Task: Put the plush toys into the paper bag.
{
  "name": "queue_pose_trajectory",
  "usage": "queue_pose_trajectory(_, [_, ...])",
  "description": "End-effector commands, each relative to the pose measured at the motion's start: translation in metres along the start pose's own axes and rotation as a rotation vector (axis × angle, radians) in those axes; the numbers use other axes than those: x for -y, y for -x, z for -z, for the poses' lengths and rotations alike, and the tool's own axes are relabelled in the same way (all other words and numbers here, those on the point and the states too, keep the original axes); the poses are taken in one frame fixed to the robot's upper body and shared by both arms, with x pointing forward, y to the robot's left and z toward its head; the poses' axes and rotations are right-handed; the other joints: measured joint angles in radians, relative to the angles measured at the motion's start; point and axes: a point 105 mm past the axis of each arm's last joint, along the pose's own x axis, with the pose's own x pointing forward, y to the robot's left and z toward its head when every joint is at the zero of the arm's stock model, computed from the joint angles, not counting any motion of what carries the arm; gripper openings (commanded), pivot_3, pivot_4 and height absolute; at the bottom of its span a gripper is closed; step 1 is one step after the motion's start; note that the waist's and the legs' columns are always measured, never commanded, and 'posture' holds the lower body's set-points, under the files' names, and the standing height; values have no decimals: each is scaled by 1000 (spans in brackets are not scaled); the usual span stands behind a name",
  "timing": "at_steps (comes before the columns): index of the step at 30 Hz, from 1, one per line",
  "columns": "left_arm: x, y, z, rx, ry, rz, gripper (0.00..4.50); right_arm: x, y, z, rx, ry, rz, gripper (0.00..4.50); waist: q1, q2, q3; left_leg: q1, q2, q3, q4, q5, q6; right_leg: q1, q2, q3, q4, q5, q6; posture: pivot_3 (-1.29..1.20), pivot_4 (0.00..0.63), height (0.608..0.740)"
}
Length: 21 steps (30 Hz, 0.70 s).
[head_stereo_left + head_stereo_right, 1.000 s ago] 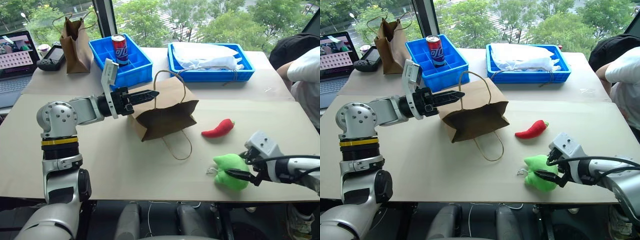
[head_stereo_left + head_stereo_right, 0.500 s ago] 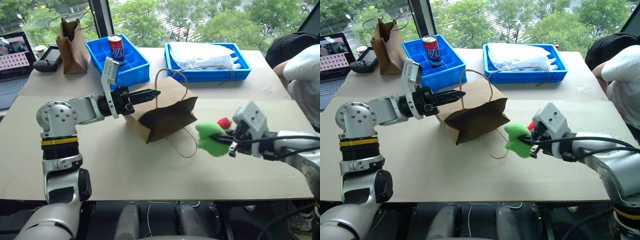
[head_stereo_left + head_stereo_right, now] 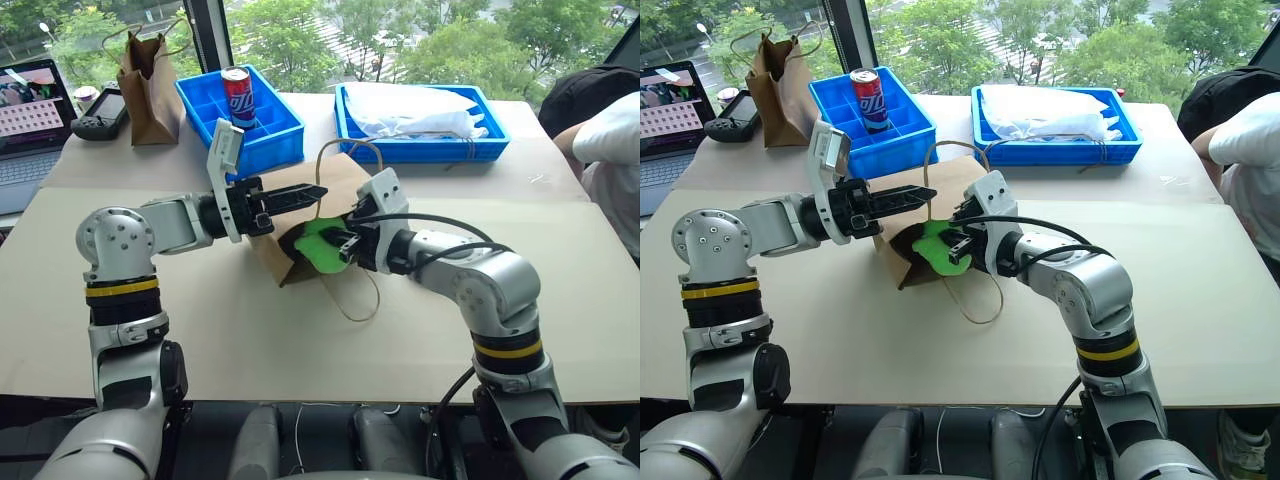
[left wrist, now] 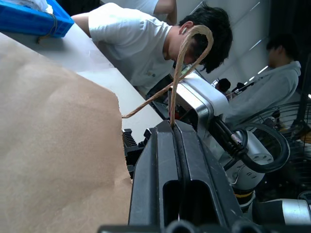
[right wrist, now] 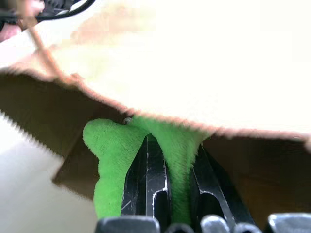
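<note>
Left eye view gives you the cardboard-covered table [image 3: 560, 300] first, with the wide paper bag [image 3: 345, 185] lying on its side near the centre, mouth facing five o'clock. At twelve o'clock from it sit two blue trays [image 3: 265, 130], one holding a soda can [image 3: 237, 97]. Your left gripper [image 3: 300, 193] reaches in from nine o'clock, fingers pressed together on the bag's upper handle [image 4: 187, 53]. Your right gripper [image 3: 335, 240] comes from three o'clock, pinching the green plush toy [image 3: 318, 245] right at the bag's mouth, partly inside; you cannot see the red chili toy
</note>
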Motion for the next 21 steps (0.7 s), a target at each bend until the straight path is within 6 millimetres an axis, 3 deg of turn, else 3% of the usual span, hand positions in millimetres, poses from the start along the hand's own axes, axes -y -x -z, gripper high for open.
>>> queue_pose_trajectory(1, [16,-2,-7,19,-46,51,0,12,-10,-7,101,-113,56,48,-2,0,0,0,0,0,0,0,0,0,0,0,0,0,0,0,150,698])
queue_pose_trajectory(5, [18,-1,-8,26,-44,54,0,25,-21,-1,148,-248,123,48,-6,0,0,0,0,-1,0,1,-1,0,0,-3,1,0,0,0,150,698])
queue_pose_trajectory(9, [18,1,-10,32,-49,49,0,13,-26,-2,180,-300,62,48,-7,0,0,0,1,-3,0,1,-1,0,0,-5,2,0,-1,0,150,698])
queue_pose_trajectory(10, [18,2,-11,35,-52,44,0,7,-27,-2,175,-286,33,943,-8,0,0,0,1,-3,0,1,-1,0,0,-6,2,0,-1,0,150,698])
queue_pose_trajectory(11, [17,3,-11,39,-54,40,0,2,-26,-2,171,-275,13,1070,-10,0,0,0,1,-4,-1,1,-1,0,0,-6,1,0,-1,0,150,698])
queue_pose_trajectory(12, [16,4,-11,41,-54,37,0,-1,-25,-1,165,-262,5,1567,-11,0,0,0,1,-4,-1,1,-1,0,0,-7,2,0,-1,0,150,698])
queue_pose_trajectory(13, [16,5,-11,42,-55,33,0,-2,-24,-1,158,-252,0,1711,-12,0,0,0,1,-4,-1,1,-1,0,0,-7,2,0,-1,0,150,698])
queue_pose_trajectory(15, [14,6,-11,44,-56,27,0,-4,-19,3,140,-226,-3,2479,-12,0,0,0,1,-4,-1,1,-1,0,0,-7,1,0,-1,0,150,698])
queue_pose_trajectory(21, [12,8,-9,52,-62,23,0,3,6,23,82,-175,74,4451,-9,0,0,0,1,-5,-2,1,-1,0,0,-8,1,0,-1,0,150,698])
